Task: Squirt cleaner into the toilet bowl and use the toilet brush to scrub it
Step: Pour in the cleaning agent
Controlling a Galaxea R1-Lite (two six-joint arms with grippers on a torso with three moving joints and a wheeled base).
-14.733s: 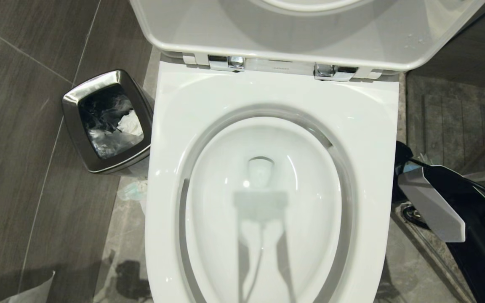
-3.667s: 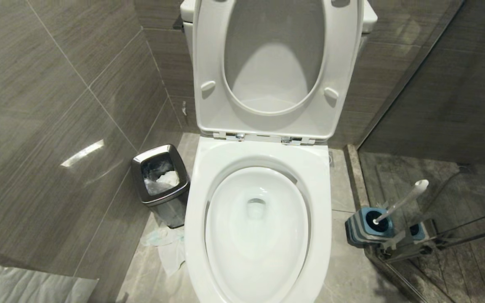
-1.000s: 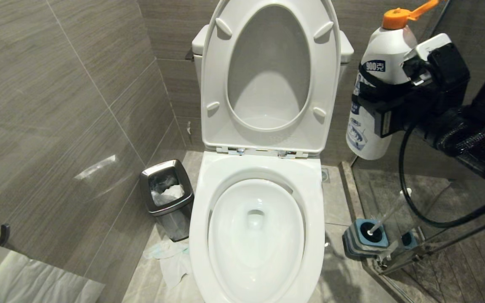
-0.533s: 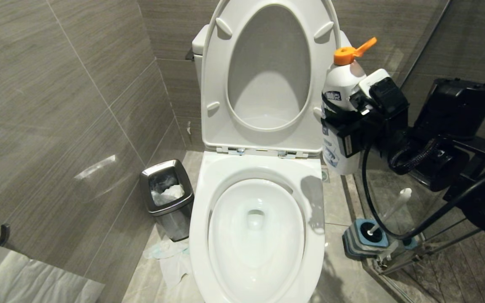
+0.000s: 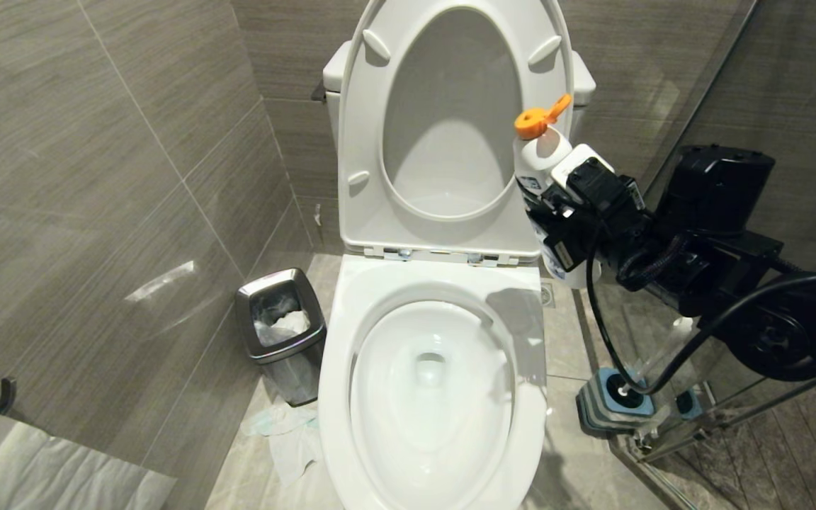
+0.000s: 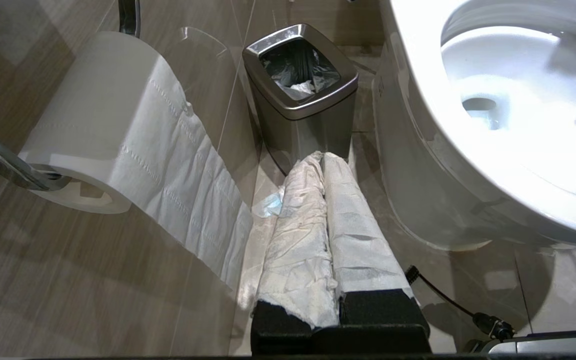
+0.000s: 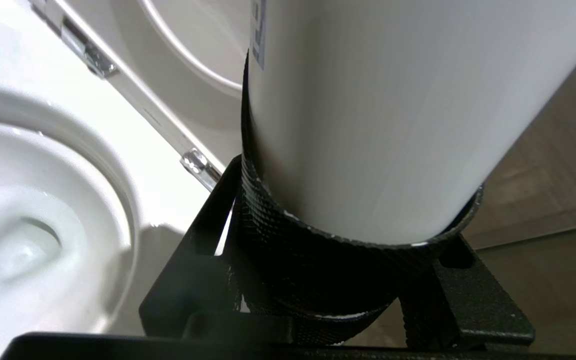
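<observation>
The white toilet bowl (image 5: 343, 340) stands in the middle of the head view with seat and lid raised; water sits in its basin. My right gripper (image 5: 557, 216) is shut on the cleaner's white bottle (image 5: 539, 152), which has an orange flip cap. It holds the bottle upright, leaning slightly left, above the rim's back right corner. In the right wrist view the bottle (image 7: 378, 110) fills the frame beside the toilet bowl (image 7: 133, 165). The toilet brush (image 5: 620, 388) stands in its holder on the floor to the right, its handle mostly hidden by my arm. My left gripper (image 6: 322, 157), wrapped in white tissue, is shut and empty, low by the bowl's left side.
A steel waste bin (image 5: 280, 322) stands left of the toilet, with tissue (image 5: 287, 432) on the floor beside it. A toilet paper roll (image 6: 98, 125) hangs on the left wall. The blue-and-grey brush holder (image 5: 603, 411) sits against a glass partition (image 5: 698, 439) on the right.
My right arm has carried the bottle down and to the left, from the right wall to over the toilet's back right corner. Its shadow now falls on the rim. The left arm stayed still.
</observation>
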